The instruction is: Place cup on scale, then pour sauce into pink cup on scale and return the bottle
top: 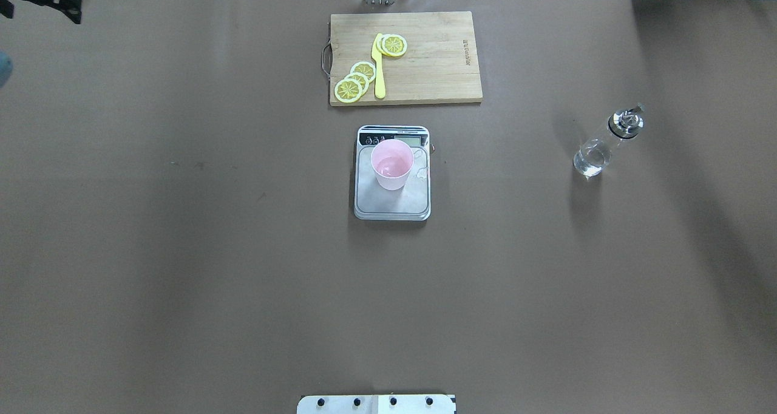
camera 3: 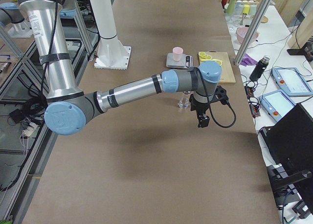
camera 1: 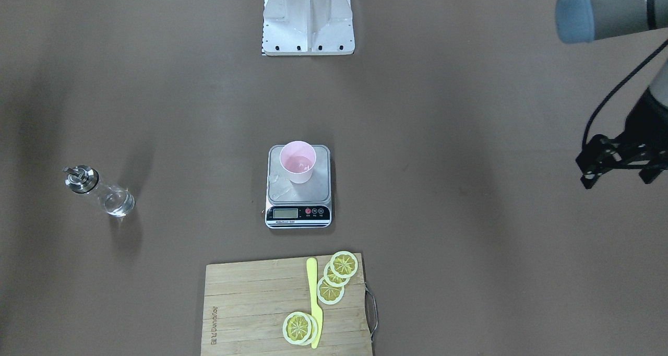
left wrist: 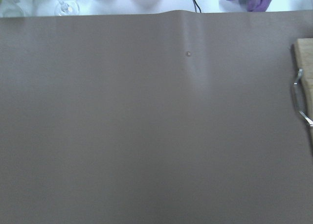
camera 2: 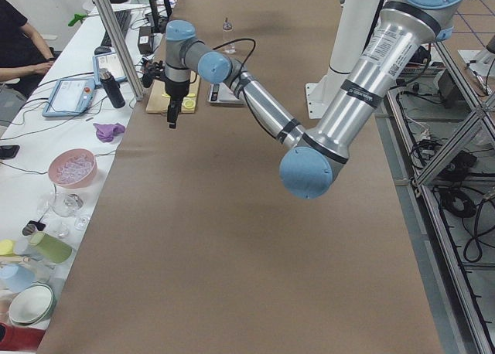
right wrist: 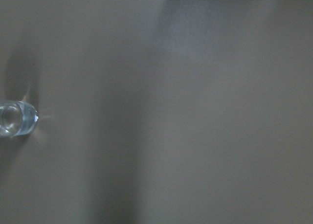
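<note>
Watching the feeds from my desk, I see the cup standing upright on the scale. It sits on the half of the steel platform away from the display, with a few glinting smears on the bare metal beside it. A faint gloss shows at the bottom of the cup.

The bottle stands upright on the table, well off to the scale's side, on the robot's right. Nothing is holding it, and clear sauce sits low in the glass. From the table's right end, the right gripper hangs near the bottle and apart from it. That is the only view showing its fingers, and they stand wide open. Its wrist camera catches the bottle at the edge of its picture.

The left gripper hovers well off on the scale's other side, far from cup and bottle. Its fingers are spread apart and hold nothing.

Beyond the scale's display end lies a wooden cutting board with lemon slices and a yellow knife on it. A word is burned into the board's short edge, but I cannot read it. The print under the scale's LCD and the digits on it are too small to read, as are the marks on its round buttons.
</note>
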Controlling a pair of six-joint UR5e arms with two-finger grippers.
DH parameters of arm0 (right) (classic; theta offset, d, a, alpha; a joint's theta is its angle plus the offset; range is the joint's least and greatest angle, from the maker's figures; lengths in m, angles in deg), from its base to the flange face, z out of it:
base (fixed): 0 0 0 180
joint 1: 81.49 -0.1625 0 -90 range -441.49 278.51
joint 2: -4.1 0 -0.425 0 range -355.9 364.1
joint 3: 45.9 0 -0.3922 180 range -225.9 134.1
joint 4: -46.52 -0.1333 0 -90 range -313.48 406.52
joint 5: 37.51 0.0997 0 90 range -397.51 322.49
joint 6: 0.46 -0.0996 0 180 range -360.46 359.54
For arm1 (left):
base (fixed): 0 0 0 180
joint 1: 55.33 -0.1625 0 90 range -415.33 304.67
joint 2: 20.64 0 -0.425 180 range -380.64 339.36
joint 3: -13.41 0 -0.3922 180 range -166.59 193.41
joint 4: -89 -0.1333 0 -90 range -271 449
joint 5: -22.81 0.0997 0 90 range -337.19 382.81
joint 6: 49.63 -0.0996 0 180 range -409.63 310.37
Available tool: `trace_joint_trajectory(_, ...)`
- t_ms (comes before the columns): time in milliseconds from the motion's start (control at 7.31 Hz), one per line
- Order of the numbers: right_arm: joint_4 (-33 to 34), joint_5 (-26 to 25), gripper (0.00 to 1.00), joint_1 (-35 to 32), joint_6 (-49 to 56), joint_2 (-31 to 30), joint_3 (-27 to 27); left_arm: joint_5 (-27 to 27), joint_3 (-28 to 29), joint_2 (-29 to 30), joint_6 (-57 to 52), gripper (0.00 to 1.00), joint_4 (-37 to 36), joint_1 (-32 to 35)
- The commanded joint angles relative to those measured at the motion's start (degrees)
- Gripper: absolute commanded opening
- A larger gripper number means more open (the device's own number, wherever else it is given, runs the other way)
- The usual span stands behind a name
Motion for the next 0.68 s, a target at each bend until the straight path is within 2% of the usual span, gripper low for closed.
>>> trace_joint_trajectory(0, -8.35, -7.58, 1.0, -0.16, 1.08, -3.86, -4.24, -0.15, 0.36, -10.32, -1.96, 0.98, 8.07, 1.84)
trace_joint_trajectory(137, -13.03, -7.28, 1.0, -0.25, 0.13, -7.62, -5.31, -0.15, 0.89, -12.72, -1.96, 0.98, 7.23, 2.37)
trace_joint_trajectory(274, -14.2, -6.24, 1.0, -0.25, 0.03, -8.97, -5.23, -3.98, 4.37, -13.18, -5.0, 0.98, 7.39, 8.03)
trace_joint_trajectory(411, -13.78, -2.57, 1.0, -0.6, -1.36, -9.07, -5.4, -15.42, 7.8, -13.44, -15.91, 0.98, 6.61, 12.17)
trace_joint_trajectory(548, -13.78, 0.77, 1.0, -1.38, -6.77, -9.24, -4.97, -19.1, 8.44, -15.8, -20.89, 0.98, 3.47, 15.7)
